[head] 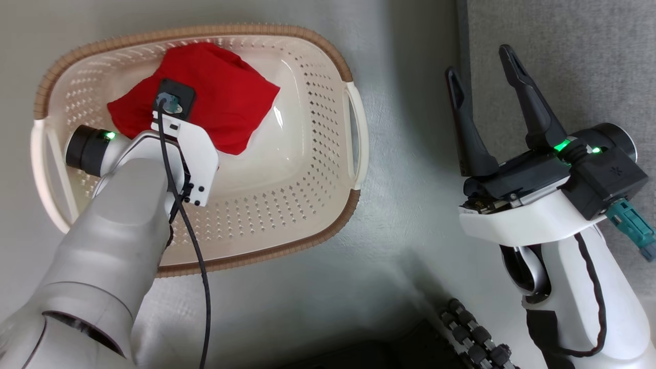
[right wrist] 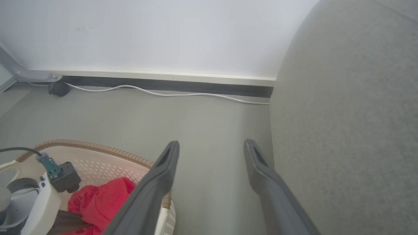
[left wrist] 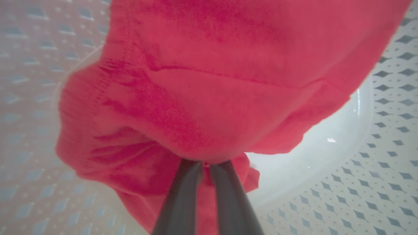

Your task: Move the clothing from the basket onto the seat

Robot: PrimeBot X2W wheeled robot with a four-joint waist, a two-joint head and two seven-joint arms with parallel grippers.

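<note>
A bright red garment (head: 225,92) lies bunched in the far left part of the cream basket (head: 307,169). My left arm reaches down into the basket, and its wrist covers the fingers in the head view. In the left wrist view my left gripper (left wrist: 205,163) has its fingers pressed together, shut on a fold of the red garment (left wrist: 212,81). My right gripper (head: 477,60) is open and holds nothing, hovering over the floor beside the grey sofa (head: 564,61). The right wrist view shows that right gripper (right wrist: 211,143), the sofa (right wrist: 343,130) and the basket (right wrist: 98,150).
Grey floor (head: 400,154) separates the basket from the sofa. A white cable (right wrist: 163,93) runs along the dark baseboard, near a caster wheel (right wrist: 58,88). My dark base with a ribbed chain (head: 471,338) sits at the bottom of the head view.
</note>
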